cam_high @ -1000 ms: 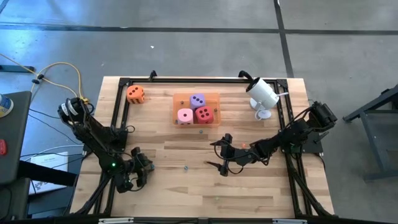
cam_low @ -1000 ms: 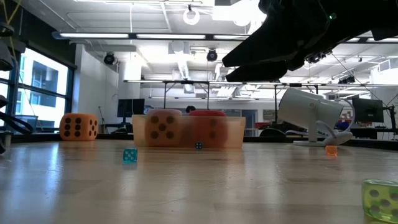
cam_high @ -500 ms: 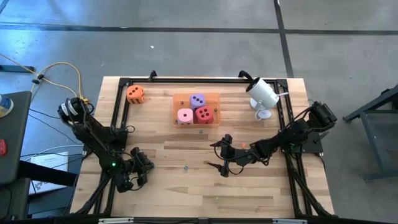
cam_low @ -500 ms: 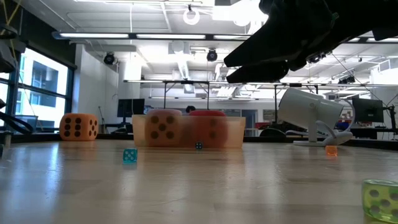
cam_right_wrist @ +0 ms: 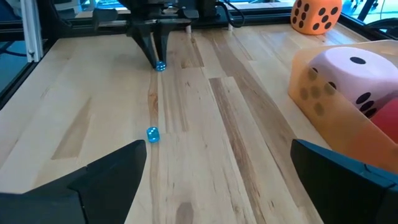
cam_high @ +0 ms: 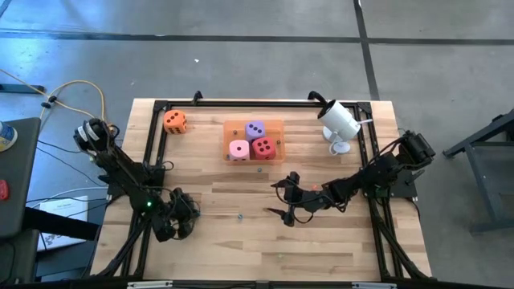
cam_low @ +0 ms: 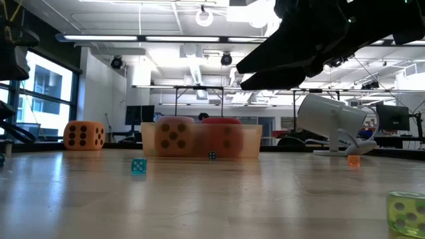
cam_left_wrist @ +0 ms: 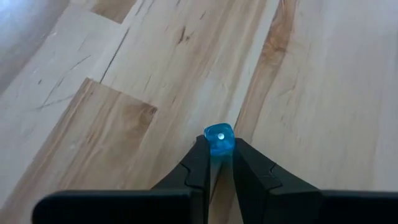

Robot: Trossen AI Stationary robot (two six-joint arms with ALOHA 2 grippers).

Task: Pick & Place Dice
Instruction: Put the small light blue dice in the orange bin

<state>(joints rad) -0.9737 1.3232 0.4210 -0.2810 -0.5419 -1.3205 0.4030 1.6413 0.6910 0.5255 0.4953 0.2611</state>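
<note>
Pinched between the narrow fingertips of the left tool point(cam_left_wrist: 217, 163) sits a tiny translucent blue die point(cam_left_wrist: 218, 138), one white pip showing, held low over the pale planks of the wooden counter point(cam_left_wrist: 323, 93); in the high view that tool point(cam_high: 186, 215) lies at the near left of the counter, and the right wrist view shows it farther off point(cam_right_wrist: 158, 59) with the blue die at its tips point(cam_right_wrist: 160, 66). The right tool point(cam_high: 287, 201) hangs over the middle of the counter with its fingers spread wide and nothing between them; its two dark fingers point(cam_right_wrist: 106, 174) frame the right wrist view on either side. A second small blue die point(cam_right_wrist: 152, 134) lies loose on the wood between the two tools, also seen from table height point(cam_low: 138, 166), and a small yellow-green die point(cam_low: 405, 214) rests close to the low camera at the near right. Farther back, a small orange die point(cam_low: 354, 160) sits near the white mug on its stand point(cam_high: 340, 122) at the far right. The translucent orange tray point(cam_high: 277, 125) stands at the far middle of the counter and holds three foam dice packed close together: the pink die point(cam_high: 239, 148) at its near left, the red die point(cam_high: 263, 147) at its near right, and the purple die point(cam_high: 255, 129) behind them. The orange die point(cam_high: 175, 121) rests alone on the counter at the far left, well apart from the tray.
</note>
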